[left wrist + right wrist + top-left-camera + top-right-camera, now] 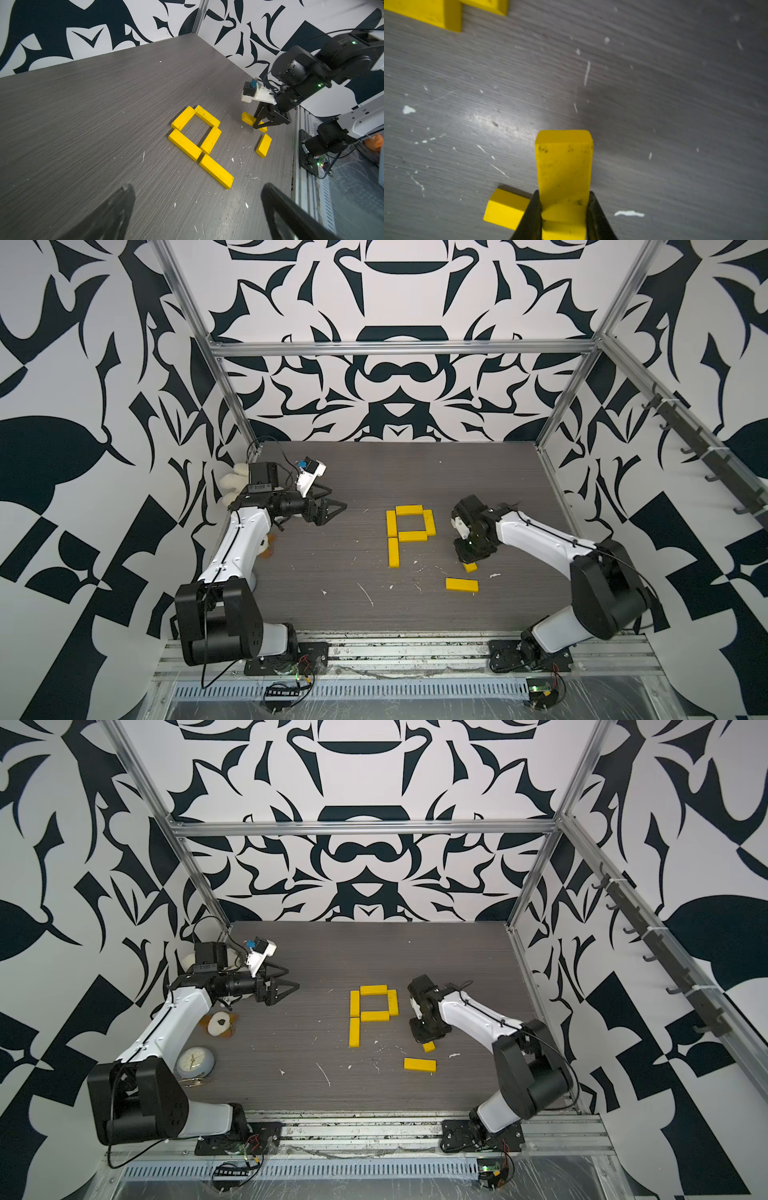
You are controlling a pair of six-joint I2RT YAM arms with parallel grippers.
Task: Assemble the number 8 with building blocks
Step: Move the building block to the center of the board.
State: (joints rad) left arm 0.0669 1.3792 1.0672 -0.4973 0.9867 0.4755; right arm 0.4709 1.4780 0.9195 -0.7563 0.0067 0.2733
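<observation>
Down at the front edge, closest to the camera, both arms are bolted to a metal rail (395,649). Just past it, 1 loose bar (462,585) lies flat on the surface (316,614), long axis crosswise, left to right.

A bit further back, the right end effector (470,561) points straight down and is pinching the held bar (563,166) across its narrow width. In the right wrist view that bar's long axis sticks straight out from between the fingers (532,212). In both top views only its near end pokes out, running roughly front to back with a slight slant. It's close to the loose bar but not touching. Can't tell if it's resting on the surface or lifted a hair. The right arm comes in from the front right, elbow high, forearm sloping down toward the middle, wrist folded down.

Next back, just left of that, is the half-done number 8 (375,1016), 5 bars so far, looks like a P. The lower left bar (393,552) runs front to back and the middle bar (412,536) crosswise. The upper left bar (390,524) and upper right bar (429,522) run front to back, and the top bar (409,510) sits crosswise at the far end.

Further back on the left, the left end effector (334,498) hangs level, aimed right toward the figure, fingers spread, gripping nothing. The white plush toy (232,487) sits behind its wrist.
</observation>
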